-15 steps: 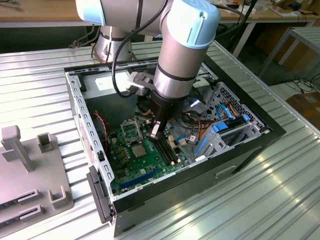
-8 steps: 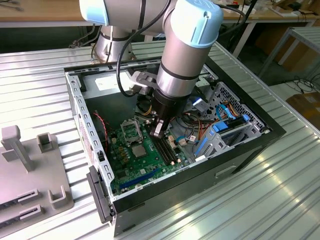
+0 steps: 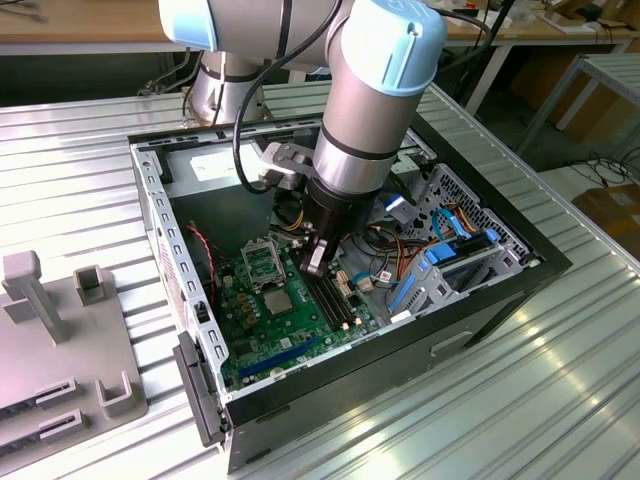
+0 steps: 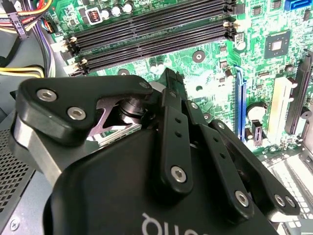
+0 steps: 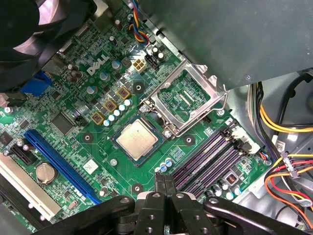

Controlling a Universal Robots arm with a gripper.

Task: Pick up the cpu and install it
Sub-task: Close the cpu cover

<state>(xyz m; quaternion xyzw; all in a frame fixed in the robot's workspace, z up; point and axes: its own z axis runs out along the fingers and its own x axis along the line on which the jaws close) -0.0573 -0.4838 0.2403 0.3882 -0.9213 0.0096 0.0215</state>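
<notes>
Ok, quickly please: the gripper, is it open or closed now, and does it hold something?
Gripper: closed, fingertips together, holding nothing; the cpu lies apart from it.

surface: ribbed metal tabletop (image 3: 80,180) | rear: wooden workbench (image 3: 80,25) | exterior view's right: brown box (image 3: 612,212) on floor

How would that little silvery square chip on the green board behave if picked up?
The cpu looks thin, flat and rigid, so it would probably be stiff and feel light. Its smooth metal top may be slippery. Lying flat on the motherboard, it shows little edge to grip and shouldn't roll.
</notes>
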